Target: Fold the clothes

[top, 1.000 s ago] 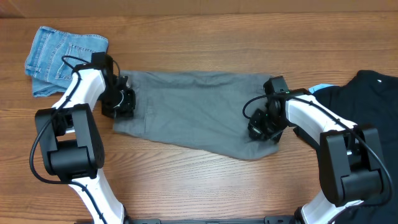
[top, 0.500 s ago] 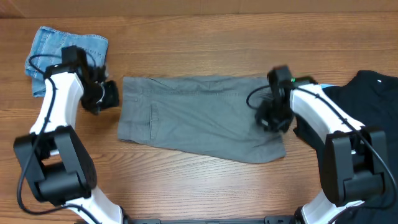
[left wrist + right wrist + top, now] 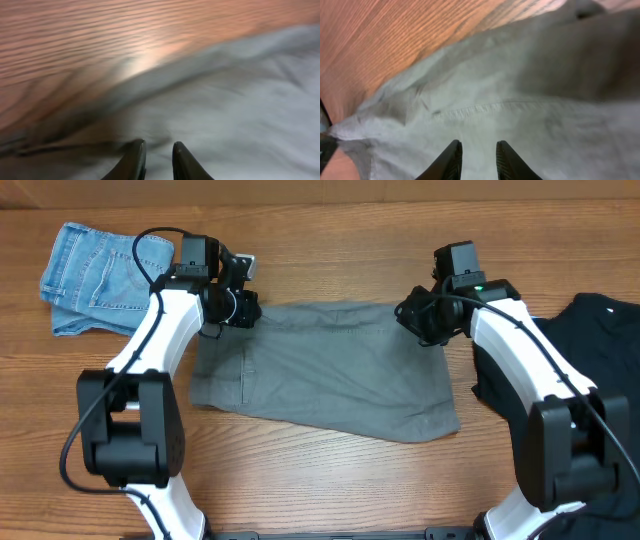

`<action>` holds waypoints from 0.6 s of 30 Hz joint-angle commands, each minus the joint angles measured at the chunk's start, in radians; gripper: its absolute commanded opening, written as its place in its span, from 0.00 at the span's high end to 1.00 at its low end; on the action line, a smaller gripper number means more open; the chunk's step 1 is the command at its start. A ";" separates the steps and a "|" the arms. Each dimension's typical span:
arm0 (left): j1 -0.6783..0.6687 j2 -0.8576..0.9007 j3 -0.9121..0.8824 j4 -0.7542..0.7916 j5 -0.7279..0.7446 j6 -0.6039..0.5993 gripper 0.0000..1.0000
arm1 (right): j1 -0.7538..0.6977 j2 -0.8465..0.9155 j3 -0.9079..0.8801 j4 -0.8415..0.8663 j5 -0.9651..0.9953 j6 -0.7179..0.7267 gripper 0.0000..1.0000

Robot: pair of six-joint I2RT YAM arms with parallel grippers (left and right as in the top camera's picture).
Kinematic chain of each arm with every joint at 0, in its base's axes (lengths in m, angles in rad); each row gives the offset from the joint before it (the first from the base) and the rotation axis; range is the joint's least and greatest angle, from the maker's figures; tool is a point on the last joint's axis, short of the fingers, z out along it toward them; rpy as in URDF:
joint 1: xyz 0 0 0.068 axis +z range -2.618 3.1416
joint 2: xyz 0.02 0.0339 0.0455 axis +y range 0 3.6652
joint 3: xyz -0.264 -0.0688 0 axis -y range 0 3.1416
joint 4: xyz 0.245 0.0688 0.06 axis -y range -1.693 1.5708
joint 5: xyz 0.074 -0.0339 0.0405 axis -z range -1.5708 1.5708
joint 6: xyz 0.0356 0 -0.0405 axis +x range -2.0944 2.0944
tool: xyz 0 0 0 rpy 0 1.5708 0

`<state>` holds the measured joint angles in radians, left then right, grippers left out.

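The fingers (image 3: pixel 133 162) of the left gripper (image 3: pixel 158 150) stand a little apart, with a narrow gap between them and nothing caught in it. They hang just above grey cloth near its edge, where the wood begins; this view is blurred, so I cannot tell if the tips touch the cloth. The fingers (image 3: pixel 449 162) of the right gripper (image 3: pixel 478 146) are also parted and hold nothing. They point down over the same grey cloth, close to a stitched pocket seam (image 3: pixel 470 107). The cloth is the grey-olive shorts (image 3: pixel 320 380), which lie spread flat in the middle of the wooden table (image 3: pixel 330 230), long side going from left to right, with a few soft wrinkles. From the overhead camera, the left gripper is over the far left corner of the shorts and the right gripper is over the far right corner, so the two arms reach in from both ends of the far edge. A light-blue denim garment (image 3: pixel 95 275) lies folded at the far left of the table, apart from the shorts. A black garment (image 3: pixel 605 350) lies at the right edge, partly under the right arm.
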<state>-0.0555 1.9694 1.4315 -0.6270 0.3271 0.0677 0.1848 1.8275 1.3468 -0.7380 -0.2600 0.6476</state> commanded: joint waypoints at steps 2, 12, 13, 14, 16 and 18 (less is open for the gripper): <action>0.053 0.057 -0.002 0.017 -0.137 -0.098 0.78 | 0.018 0.088 -0.017 0.081 -0.014 0.046 0.74; 0.190 0.084 -0.002 -0.050 -0.169 -0.099 0.80 | 0.005 0.231 -0.017 0.264 0.090 0.063 0.75; 0.198 0.084 -0.002 -0.054 -0.169 -0.099 0.80 | -0.001 0.233 -0.017 0.266 0.122 0.059 0.75; 0.202 0.084 -0.002 -0.058 -0.168 -0.099 0.80 | -0.009 0.233 -0.017 0.266 0.152 0.060 0.75; 0.206 0.084 -0.002 -0.067 -0.169 -0.098 0.80 | -0.036 0.232 -0.010 0.272 0.156 0.059 0.78; 0.206 0.084 -0.002 -0.076 -0.169 -0.098 0.81 | -0.066 0.232 0.000 0.288 0.091 0.026 0.78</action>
<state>0.1570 2.0380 1.4315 -0.6949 0.1650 -0.0208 0.1726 2.0544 1.3334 -0.4656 -0.1829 0.7021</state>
